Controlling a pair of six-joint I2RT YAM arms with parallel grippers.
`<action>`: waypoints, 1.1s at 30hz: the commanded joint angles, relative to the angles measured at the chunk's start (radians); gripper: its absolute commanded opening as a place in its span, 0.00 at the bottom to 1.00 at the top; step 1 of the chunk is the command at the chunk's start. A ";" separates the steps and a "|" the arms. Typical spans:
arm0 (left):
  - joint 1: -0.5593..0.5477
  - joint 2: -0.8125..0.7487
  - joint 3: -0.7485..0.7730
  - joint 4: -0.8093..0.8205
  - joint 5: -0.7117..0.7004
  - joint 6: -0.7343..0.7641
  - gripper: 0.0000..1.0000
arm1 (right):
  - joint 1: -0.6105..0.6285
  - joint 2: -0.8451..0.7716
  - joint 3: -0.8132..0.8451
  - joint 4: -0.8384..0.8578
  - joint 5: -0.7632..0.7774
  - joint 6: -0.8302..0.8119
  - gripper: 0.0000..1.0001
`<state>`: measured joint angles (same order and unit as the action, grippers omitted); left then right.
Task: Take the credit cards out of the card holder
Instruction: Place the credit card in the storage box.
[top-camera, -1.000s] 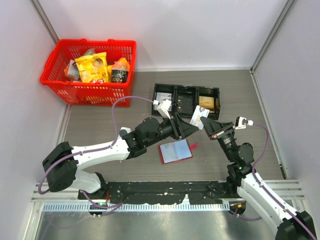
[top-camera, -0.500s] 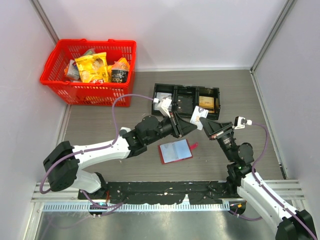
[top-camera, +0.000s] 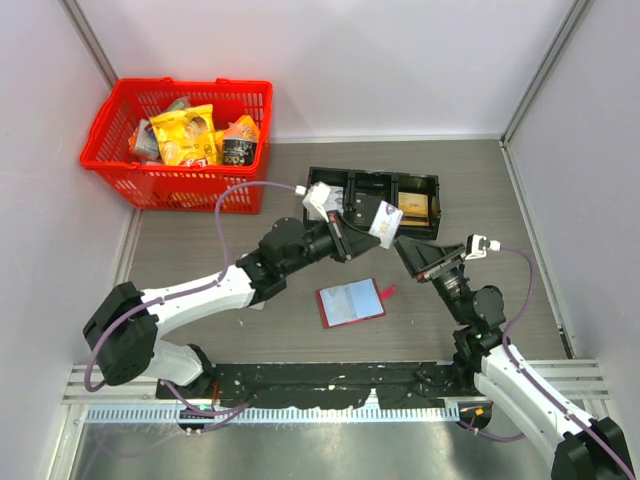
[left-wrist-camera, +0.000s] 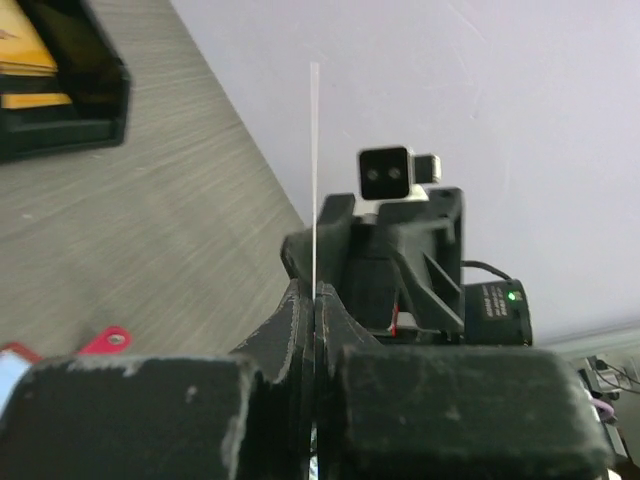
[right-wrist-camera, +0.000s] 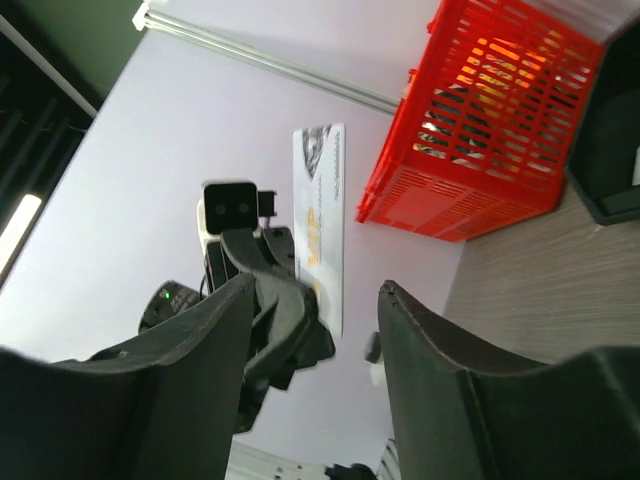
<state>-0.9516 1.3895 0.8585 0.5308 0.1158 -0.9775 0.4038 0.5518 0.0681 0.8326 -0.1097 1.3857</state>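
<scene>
The red card holder (top-camera: 350, 302) lies spread open on the table, pale sleeves up, its red tab (top-camera: 388, 291) at the right. My left gripper (top-camera: 368, 226) is shut on one whitish credit card (top-camera: 384, 222), lifted above the table near the black tray. In the left wrist view the card (left-wrist-camera: 314, 170) shows edge-on as a thin white line rising from the closed jaws of my left gripper (left-wrist-camera: 315, 290). My right gripper (top-camera: 408, 254) is open just right of the card, holding nothing. In the right wrist view its fingers (right-wrist-camera: 420, 340) stand apart, and the card (right-wrist-camera: 320, 225) is beyond them.
A black three-compartment tray (top-camera: 372, 177) with cards in it sits behind the grippers. A red basket (top-camera: 180, 175) of snack packets stands at the back left. Walls close in both sides and the back. The two arms nearly touch above the holder.
The card passed from the right gripper to the left: the left jaws shut on it and the right jaws opened. The left arm then began to carry it left, toward the tray.
</scene>
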 joint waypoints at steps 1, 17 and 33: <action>0.138 -0.050 0.000 -0.089 0.129 0.019 0.00 | 0.003 -0.059 -0.008 -0.099 -0.010 -0.054 0.61; 0.376 0.354 0.719 -1.311 0.237 1.029 0.00 | 0.003 -0.277 0.180 -0.826 0.010 -0.543 0.68; 0.481 0.741 1.146 -1.532 0.344 1.404 0.00 | 0.003 -0.239 0.228 -0.931 -0.021 -0.659 0.68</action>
<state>-0.4736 2.0811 1.8935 -0.9192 0.3935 0.2977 0.4038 0.3084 0.2703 -0.1078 -0.1211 0.7567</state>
